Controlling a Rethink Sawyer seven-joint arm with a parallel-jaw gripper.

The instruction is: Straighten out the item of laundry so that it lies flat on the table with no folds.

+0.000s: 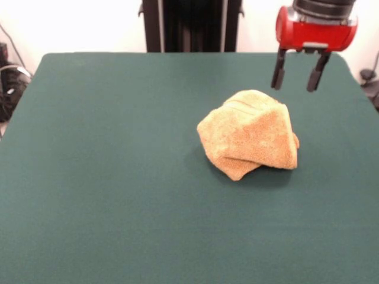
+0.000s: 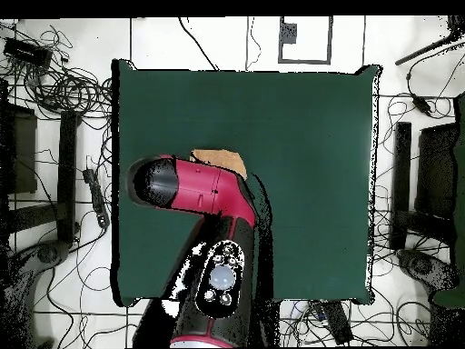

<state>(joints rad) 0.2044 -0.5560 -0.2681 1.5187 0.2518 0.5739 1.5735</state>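
- Gripper (image 1: pixel 298 75) hangs just above the towel's (image 1: pixel 250 134) far right edge, fingers spread apart, holding and touching nothing.
- Towel lies bunched in a folded heap on the table (image 1: pixel 106 177), right of the table's middle, with no clear long axis.

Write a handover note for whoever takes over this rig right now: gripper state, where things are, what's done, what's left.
Gripper: open, empty, hovering above the towel's far right edge, not touching it.
Towel: orange-tan terry, crumpled into a folded heap right of the middle of the green table. From overhead, the arm hides most of it; only one corner shows.
Done: nothing visible, towel not flat.
Left: grasp an edge, spread it out, smooth all folds.
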